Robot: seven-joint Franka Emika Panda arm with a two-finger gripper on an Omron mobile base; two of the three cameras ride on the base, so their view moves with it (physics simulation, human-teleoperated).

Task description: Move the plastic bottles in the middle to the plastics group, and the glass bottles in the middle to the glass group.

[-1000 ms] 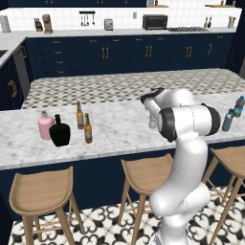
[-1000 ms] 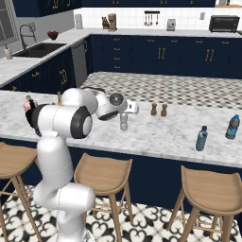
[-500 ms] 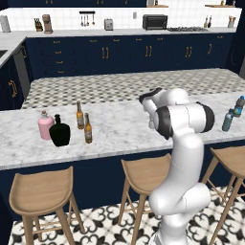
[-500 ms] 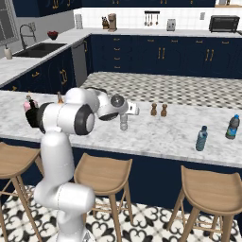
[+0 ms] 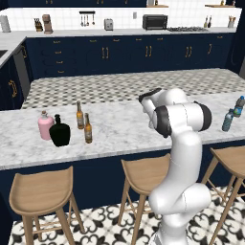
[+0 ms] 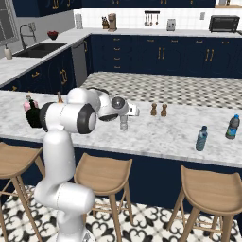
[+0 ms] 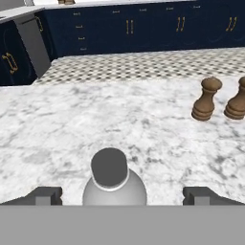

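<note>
A small pale grey plastic bottle (image 7: 111, 179) with a dark cap stands on the marble island, and in the hand view it sits between my two fingertips (image 7: 45, 196). My gripper (image 6: 124, 116) is open, low over this bottle (image 6: 123, 124) and straddling it without visibly touching. At the island's left end a black glass bottle (image 5: 60, 132), a pink bottle (image 5: 45, 126) and two brown beer bottles (image 5: 80, 115) (image 5: 88, 128) stand close together. At the right end stand two blue-capped bottles (image 5: 228, 120) (image 5: 239, 106), the plastics group.
Two brown wooden pepper mills (image 6: 153, 109) (image 6: 164, 110) stand just beyond the grey bottle to the right. Wooden stools (image 6: 103, 172) line the island's near side. Dark cabinets and a back counter run along the far wall.
My arm has shifted only slightly around the grey bottle. The gripper stays open and no bottle has moved.
</note>
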